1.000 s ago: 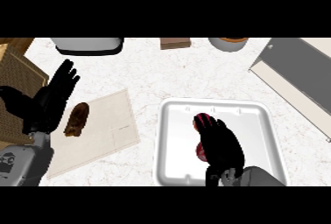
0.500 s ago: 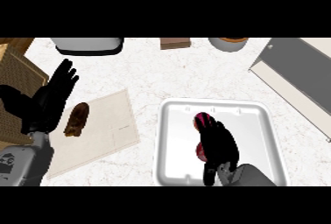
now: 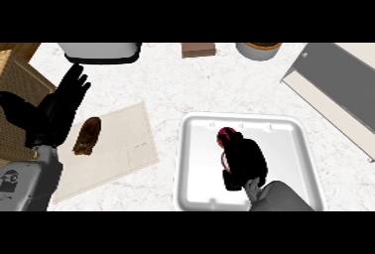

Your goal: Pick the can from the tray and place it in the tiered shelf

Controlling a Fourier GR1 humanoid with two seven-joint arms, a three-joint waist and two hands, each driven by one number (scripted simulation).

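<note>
- White, square, shallow plastic tray [image 3: 307, 149] sitting toward the counter's near right corner, carrying the dark red cylindrical can [image 3: 227, 136] on its side near the tray's middle, only the can's far end showing.
- Covering the rest of that can: the black right hand [image 3: 244, 159], fingers curling over and around it, thumb side hidden, so looking clamped on the can rather than spread.
- Compared with a second ago, moving a little farther in from the tray's near edge, forearm filling more of the near right corner and the hand settling lower over the can; can itself appearing unmoved inside the tray.
- Meaning for the task: grasp closing, lift not yet begun; judging the pick as early, the placing wholly ahead.
- Resting open near the counter's left edge, fingers straight and pointing away: the black left hand [image 3: 62, 101], unchanged.
- Lying beside it on a pale beige rectangular mat [image 3: 124, 149]: a brown elongated object [image 3: 88, 135], identity unclear.
- Running along the counter's right edge: a long grey-and-white slatted structure [image 3: 333, 87], probably the tiered shelf, well apart from the tray.
- Next calling for raising the can clear of the tray's rim before swinging right.
</note>
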